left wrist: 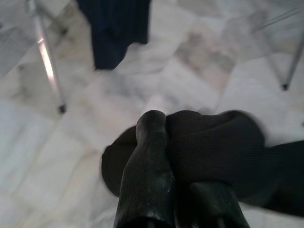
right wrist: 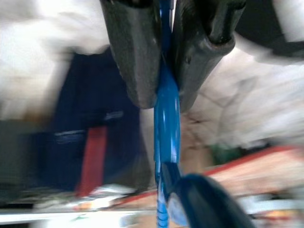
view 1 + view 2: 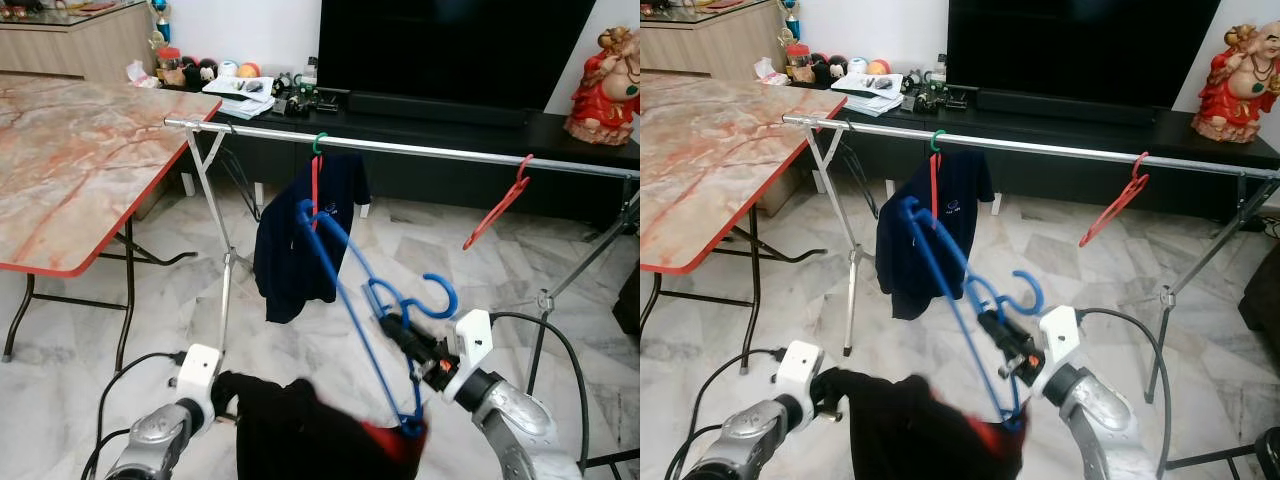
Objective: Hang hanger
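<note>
Lower left: left gripper (image 3: 228, 392) clamped on dark garment (image 3: 300, 435); garment blurred, cut off by bottom edge. Upper left: marble-top table (image 3: 70, 150), partly cropped. Centre: navy shirt (image 3: 300, 240) hung on red hanger from metal rail (image 3: 420, 150). Lower centre-right: blue hanger (image 3: 365, 300) held below rail, pinched between fingers of right gripper (image 3: 395, 328); lower corner buried in garment. Upper right: empty red hanger (image 3: 497, 205) on rail. Right wrist view motion-blurred.

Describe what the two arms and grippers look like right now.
Both arms are silver metal with white blocks at the wrists and black cables looping off them. The left gripper and right gripper each have two long, matte black fingers. A small red detail sits by the right wrist.
</note>
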You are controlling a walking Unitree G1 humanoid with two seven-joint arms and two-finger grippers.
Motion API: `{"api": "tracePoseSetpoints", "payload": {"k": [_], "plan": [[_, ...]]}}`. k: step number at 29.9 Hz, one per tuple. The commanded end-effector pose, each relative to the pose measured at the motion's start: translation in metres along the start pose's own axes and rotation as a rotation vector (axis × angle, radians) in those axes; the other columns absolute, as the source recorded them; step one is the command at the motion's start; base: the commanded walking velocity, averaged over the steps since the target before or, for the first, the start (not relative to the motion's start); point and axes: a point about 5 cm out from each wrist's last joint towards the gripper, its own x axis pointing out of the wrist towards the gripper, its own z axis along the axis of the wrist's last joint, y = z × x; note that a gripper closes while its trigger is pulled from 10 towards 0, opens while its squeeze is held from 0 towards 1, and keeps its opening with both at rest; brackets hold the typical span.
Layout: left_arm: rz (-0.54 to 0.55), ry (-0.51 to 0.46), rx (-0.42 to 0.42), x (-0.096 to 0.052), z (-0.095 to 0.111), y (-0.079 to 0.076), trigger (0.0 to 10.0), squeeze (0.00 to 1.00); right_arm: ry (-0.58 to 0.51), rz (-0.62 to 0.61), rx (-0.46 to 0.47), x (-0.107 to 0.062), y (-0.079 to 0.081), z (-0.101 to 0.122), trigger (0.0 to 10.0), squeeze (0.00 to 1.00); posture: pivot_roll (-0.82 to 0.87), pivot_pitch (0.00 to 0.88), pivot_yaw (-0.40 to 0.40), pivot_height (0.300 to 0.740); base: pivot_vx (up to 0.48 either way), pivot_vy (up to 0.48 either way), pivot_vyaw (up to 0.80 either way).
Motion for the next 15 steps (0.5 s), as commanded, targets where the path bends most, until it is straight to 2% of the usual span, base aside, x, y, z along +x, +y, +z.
{"api": "tracePoseSetpoints", "payload": {"k": [1, 2, 3, 5, 7, 8, 9, 10, 12, 13, 14, 15], "plan": [[-0.067, -0.058, 0.005, 0.003, 0.012, -0.005, 0.0, 0.0, -0.035, -0.152, -0.043, -0.001, -0.016, 0.003, 10.0, 0.0, -0.01, 0.044, -0.048, 0.74, 0.0, 0.0, 0.0], [-0.094, -0.062, 0.013, 0.004, 0.014, -0.007, 0.0, 0.0, -0.05, -0.208, -0.02, -0.001, -0.02, 0.003, 10.0, 0.0, -0.01, 0.044, -0.047, 0.74, 0.0, 0.0, 0.0], [-0.113, -0.066, 0.024, 0.005, 0.015, -0.01, 0.0, 0.0, -0.086, -0.265, 0.042, 0.001, -0.023, 0.003, 10.0, 0.0, -0.01, 0.044, -0.047, 0.74, 0.0, 0.0, 0.0], [-0.103, -0.064, 0.024, 0.005, 0.015, -0.009, 0.0, 0.0, -0.107, -0.28, 0.098, 0.002, -0.023, 0.004, 10.0, 0.0, -0.01, 0.044, -0.047, 0.74, 0.0, 0.0, 0.0], [-0.03, -0.044, 0.035, 0.004, 0.012, -0.003, 0.0, 0.0, -0.052, -0.3, 0.062, 0.005, -0.023, -0.003, 10.0, 0.0, 0.0, 0.045, -0.048, 0.74, 0.0, 0.0, 0.0], [0.022, -0.048, 0.035, 0.003, 0.011, 0.001, 3.5, 0.0, -0.009, -0.304, 0.052, 0.006, -0.022, -0.01, 10.0, 0.0, -0.01, 0.045, -0.046, 0.74, 0.0, 0.0, 0.0], [0.169, -0.069, 0.036, 0.0, 0.012, 0.011, 10.0, 0.0, 0.118, -0.36, -0.006, 0.002, -0.027, -0.028, 10.0, 0.0, -0.01, 0.048, -0.045, 0.74, 0.0, 0.0, 0.0], [0.225, -0.102, 0.026, -0.002, 0.014, 0.014, 10.0, 0.0, 0.168, -0.397, 0.014, -0.003, -0.03, -0.04, 10.0, 0.0, -0.01, 0.048, -0.044, 0.74, 0.0, 0.0, 0.0], [0.232, -0.12, 0.02, -0.002, 0.015, 0.014, 10.0, 0.0, 0.176, -0.405, 0.049, -0.005, -0.03, -0.044, 10.0, 0.0, -0.01, 0.048, -0.044, 0.74, 0.0, 0.0, 0.0], [0.26, -0.162, -0.001, -0.004, 0.019, 0.015, 10.0, 0.0, 0.224, -0.452, 0.062, -0.012, -0.034, -0.054, 10.0, 0.0, -0.01, 0.053, -0.041, 0.74, 0.0, 0.0, 0.0], [0.26, -0.162, -0.001, -0.004, 0.019, 0.015, 10.0, 0.0, 0.224, -0.452, 0.062, -0.012, -0.034, -0.054, 10.0, 0.0, -0.01, 0.053, -0.041, 0.74, 0.0, 0.0, 0.0], [0.271, -0.205, -0.029, -0.005, 0.022, 0.014, 10.0, 0.0, 0.259, -0.491, 0.099, -0.018, -0.036, -0.063, 10.0, 0.0, -0.01, 0.052, -0.04, 0.74, 0.0, 0.0, 0.0]]}}
